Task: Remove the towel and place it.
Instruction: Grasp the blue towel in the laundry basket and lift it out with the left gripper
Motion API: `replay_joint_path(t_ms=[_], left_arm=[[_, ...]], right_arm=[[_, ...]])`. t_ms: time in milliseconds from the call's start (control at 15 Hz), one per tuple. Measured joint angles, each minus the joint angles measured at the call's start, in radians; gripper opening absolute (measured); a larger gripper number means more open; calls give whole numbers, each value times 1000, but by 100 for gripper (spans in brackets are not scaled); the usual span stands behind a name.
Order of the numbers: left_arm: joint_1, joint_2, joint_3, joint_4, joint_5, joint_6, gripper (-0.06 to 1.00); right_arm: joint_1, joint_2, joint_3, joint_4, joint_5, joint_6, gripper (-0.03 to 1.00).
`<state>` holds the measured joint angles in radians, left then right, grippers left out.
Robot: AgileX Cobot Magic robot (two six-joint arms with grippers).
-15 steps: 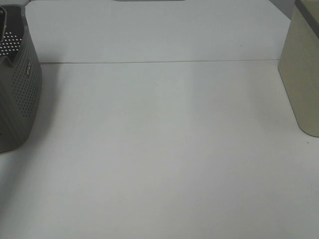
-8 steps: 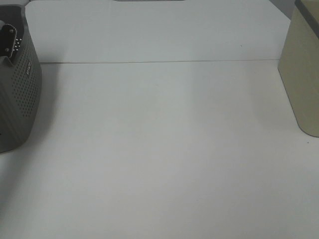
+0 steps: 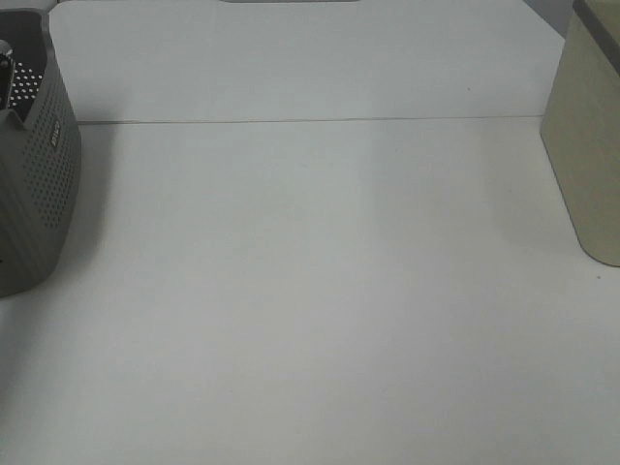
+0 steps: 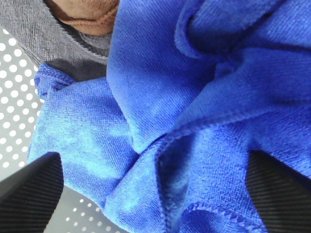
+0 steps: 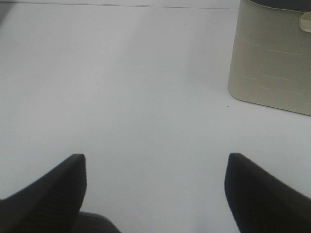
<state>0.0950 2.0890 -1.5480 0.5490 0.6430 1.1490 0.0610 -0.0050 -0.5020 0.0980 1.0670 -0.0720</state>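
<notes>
Your left gripper is down inside the grey perforated basket, which stands at the 9 o'clock edge of the white table in the high view. Its jaws are spread wide, with one ribbed black finger on either side of the towel. They have hold of nothing you can confirm, and the wrist view does not show whether the pads touch the fabric. The towel lies crumpled in the basket in thick royal-blue folds with a stitched hem. It rests against a grey cloth and a rust-brown cloth, with the dotted basket wall just beside them. Your right gripper hangs over bare table, jaws wide apart and holding nothing. The cream bin sits at 3 o'clock in the high view, well apart from the basket. A thin seam crosses the table toward 12 o'clock.
</notes>
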Motion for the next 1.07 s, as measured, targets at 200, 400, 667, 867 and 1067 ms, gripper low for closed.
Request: replay_joint_path(t_ms=[200,400,667,867,1067], left_arm=[[0,0,0,-9,2,3,84],[0,0,0,-28,1,3,67],[0,0,0,-35,3,3,25],[0,0,0,-45,25,-52,0],[0,0,0,-45,24,-90,0]], right_arm=[[0,0,0,0,0,0,76],[0,0,0,0,0,0,76],[0,0,0,0,0,0,76],[0,0,0,0,0,0,76],[0,0,0,0,0,0,76]])
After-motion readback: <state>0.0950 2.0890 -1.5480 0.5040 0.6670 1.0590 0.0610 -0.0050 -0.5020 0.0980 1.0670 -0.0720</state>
